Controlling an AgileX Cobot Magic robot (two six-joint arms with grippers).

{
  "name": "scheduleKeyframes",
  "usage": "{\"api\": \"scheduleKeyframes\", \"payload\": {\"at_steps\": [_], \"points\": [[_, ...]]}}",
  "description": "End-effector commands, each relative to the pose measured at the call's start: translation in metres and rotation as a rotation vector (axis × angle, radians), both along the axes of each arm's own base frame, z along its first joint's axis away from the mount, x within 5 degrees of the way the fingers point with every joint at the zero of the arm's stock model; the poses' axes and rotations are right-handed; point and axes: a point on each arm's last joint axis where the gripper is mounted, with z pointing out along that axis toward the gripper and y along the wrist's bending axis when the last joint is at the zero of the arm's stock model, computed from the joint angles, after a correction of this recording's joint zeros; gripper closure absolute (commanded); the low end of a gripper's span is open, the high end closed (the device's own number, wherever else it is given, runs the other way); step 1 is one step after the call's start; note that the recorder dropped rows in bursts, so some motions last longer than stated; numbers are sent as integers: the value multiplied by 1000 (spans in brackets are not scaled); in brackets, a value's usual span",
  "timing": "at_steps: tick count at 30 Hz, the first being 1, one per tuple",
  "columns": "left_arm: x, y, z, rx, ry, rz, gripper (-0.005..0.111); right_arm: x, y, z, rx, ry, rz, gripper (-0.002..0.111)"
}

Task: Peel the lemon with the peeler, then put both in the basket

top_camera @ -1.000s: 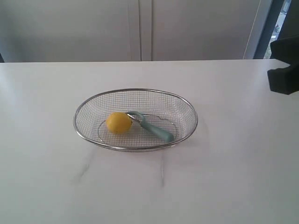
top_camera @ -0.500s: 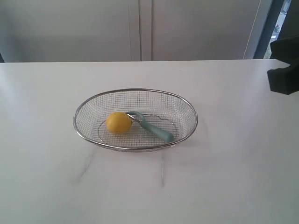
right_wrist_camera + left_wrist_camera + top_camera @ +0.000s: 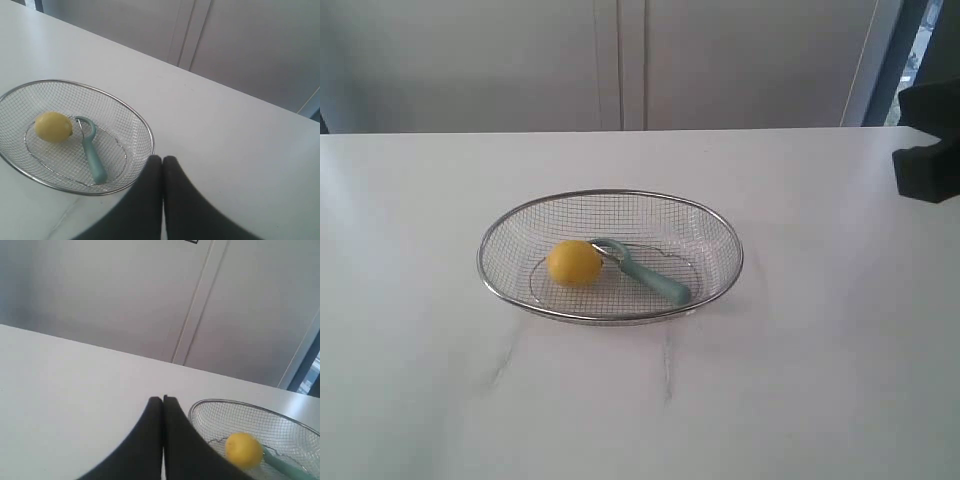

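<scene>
The silver wire basket stands in the middle of the white table. Inside it lie the yellow lemon and the teal-handled peeler, its metal head touching the lemon. The left wrist view shows my left gripper shut and empty over bare table, with the basket and lemon beside it. In the right wrist view my right gripper is shut and empty, just outside the basket rim, with the lemon and peeler inside. Only a dark part of the right arm shows in the exterior view.
Pale cabinet doors rise behind the table's far edge. A dark vertical frame stands at the back right.
</scene>
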Motion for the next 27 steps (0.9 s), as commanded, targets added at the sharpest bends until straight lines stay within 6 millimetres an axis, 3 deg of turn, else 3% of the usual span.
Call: {"api": "scheduleKeyframes", "payload": {"at_steps": [1,5,7,12,14,17,22,27], "points": [[-1,2,1,-96,-7,16,107,-1,-1,0,0,-6,1,108],[0,3,1,-281,7,19,107,-1,-1,0,0,-6,1,108],[0,5,2,-280,-3,32,107,-1,-1,0,0,-6,1,108],[1,4,-7,213,-6,57,107,-1,-1,0,0,-6,1,108],[1,3,-15,323,35,41,107,-1,-1,0,0,-6,1,108],[1,3,-22,370,71,28,107,-1,-1,0,0,-6,1,108],[-4,-1,-46,469,317,-70,107,-1,-1,0,-1,-4,1,108],[-5,0,-47,469,337,-65,107,-1,-1,0,-1,-4,1,108]]}}
